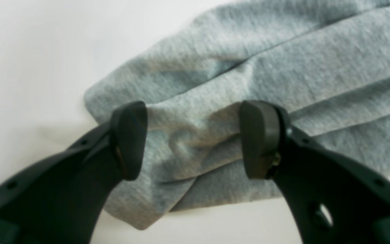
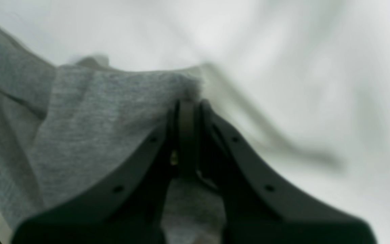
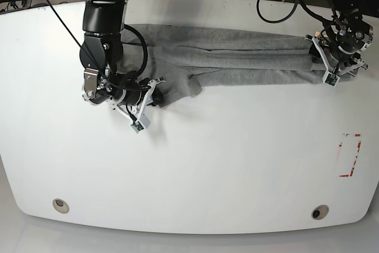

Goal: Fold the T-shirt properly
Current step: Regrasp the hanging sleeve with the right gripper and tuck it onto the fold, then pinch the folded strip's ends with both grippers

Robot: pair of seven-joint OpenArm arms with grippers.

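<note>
Right fingers tight on T-shirt

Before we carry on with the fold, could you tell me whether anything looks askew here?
Yes: the T-shirt lies as a long rumpled band across the table. The end by the shut right gripper is bunched and crooked; the left gripper straddles the other end, open.
</note>
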